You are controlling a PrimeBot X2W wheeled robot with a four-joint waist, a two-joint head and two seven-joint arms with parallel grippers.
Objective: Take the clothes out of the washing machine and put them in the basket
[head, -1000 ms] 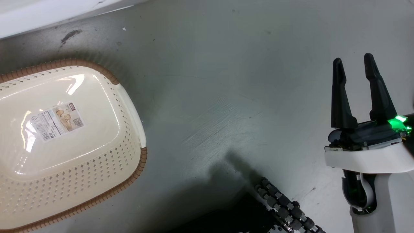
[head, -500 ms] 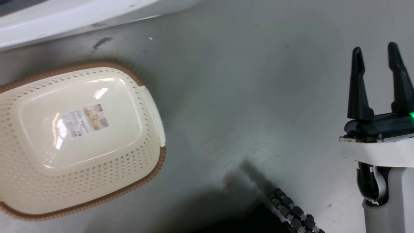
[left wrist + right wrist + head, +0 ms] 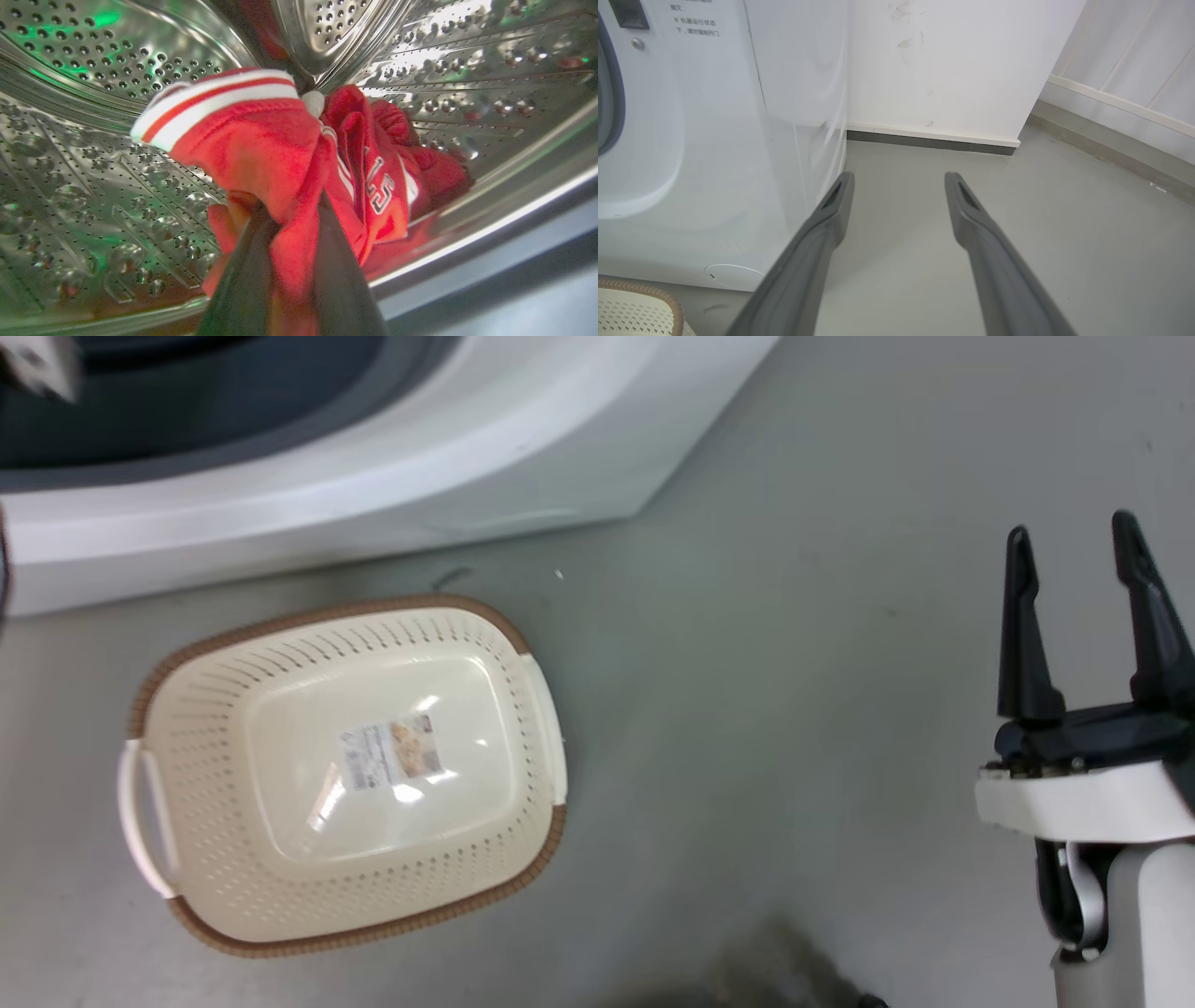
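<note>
In the left wrist view my left gripper (image 3: 292, 210) is inside the perforated steel drum (image 3: 93, 93), shut on the red clothes (image 3: 261, 140), a bundle with white stripes and white lettering. The washing machine (image 3: 373, 476) runs along the top of the head view, its white front also at the left of the right wrist view (image 3: 714, 140). On the floor in front of it stands the cream basket (image 3: 224, 859) with a brown rim, nothing in it but a paper label on its bottom; a corner of the basket (image 3: 635, 303) appears in the right wrist view. My right gripper (image 3: 1074, 537) hovers open over the floor at the right, also seen from its own wrist camera (image 3: 899, 179).
Grey floor (image 3: 794, 709) lies between the basket and my right arm. A white wall (image 3: 943, 70) with a dark skirting strip rises beyond the washer's right side, and a second wall angles off at the far right.
The head camera has tilted up, so the washer front has come into view and the basket sits lower and more central. My right gripper stays open at the right edge.
</note>
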